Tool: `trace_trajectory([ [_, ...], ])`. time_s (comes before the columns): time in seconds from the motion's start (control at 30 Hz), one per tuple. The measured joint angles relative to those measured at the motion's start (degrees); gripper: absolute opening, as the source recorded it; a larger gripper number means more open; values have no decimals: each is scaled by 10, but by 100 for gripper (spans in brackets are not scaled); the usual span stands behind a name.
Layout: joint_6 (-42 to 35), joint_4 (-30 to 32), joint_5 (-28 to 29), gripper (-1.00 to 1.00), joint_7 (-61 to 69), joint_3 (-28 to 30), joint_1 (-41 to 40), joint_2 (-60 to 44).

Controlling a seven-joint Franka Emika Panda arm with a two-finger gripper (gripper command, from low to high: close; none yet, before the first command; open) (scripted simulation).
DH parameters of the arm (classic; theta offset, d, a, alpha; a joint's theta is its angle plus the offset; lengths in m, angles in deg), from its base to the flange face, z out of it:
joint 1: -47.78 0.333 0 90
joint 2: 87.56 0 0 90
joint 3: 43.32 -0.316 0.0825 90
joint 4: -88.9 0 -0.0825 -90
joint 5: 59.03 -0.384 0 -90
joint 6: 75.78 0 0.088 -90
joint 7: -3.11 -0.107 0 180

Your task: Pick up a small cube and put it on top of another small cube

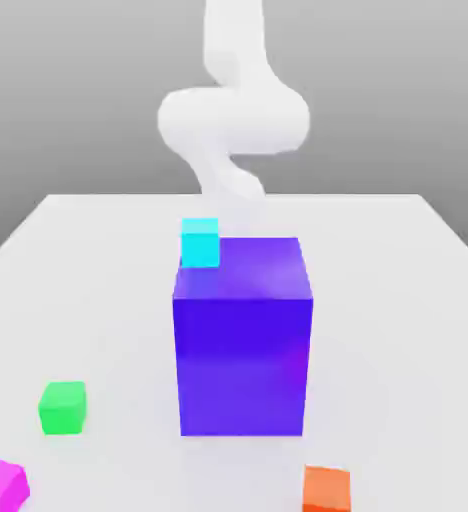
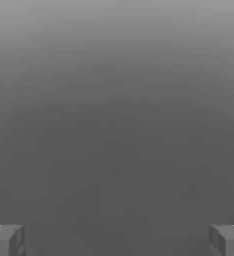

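Three small cubes lie on the white table (image 1: 398, 300). A cyan cube (image 1: 200, 242) sits on the back left corner of a big blue-violet block. A green cube (image 1: 62, 407) rests at the exterior view's front left, a magenta cube (image 1: 2, 484) at the bottom left corner, and an orange cube (image 1: 326, 489) at the front right. The white arm (image 1: 232, 120) curls down at the back of the table. In the hand view my gripper (image 2: 117, 241) is open, its grey fingertips (image 2: 7, 240) far apart, with only grey background between them.
The large blue-violet block (image 1: 242, 340) stands in the middle of the table, far taller than the small cubes, and hides the table behind it. The table's far edge runs just behind the arm.
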Motion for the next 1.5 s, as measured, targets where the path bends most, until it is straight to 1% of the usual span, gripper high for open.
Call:
trace_trajectory([
  [0.2,33,-11,-12,0,-132,-2,-57,-128],
  [0.47,76,-24,-13,0,-313,4,-118,-294],
  [0.67,108,-34,-14,0,-450,25,-159,-419],
  [0.9,145,-47,-33,0,-596,60,-176,-565],
  [1.0,161,-52,-52,0,-649,77,-183,-628],
  [1.13,216,-69,-73,0,-653,69,-195,-712],
  [1.17,227,-72,-76,-100,-651,65,-197,-727],
  [1.37,234,-74,-77,-100,-650,64,-199,-734],
  [1.5,191,-61,-65,-100,-660,75,-190,-678],
])
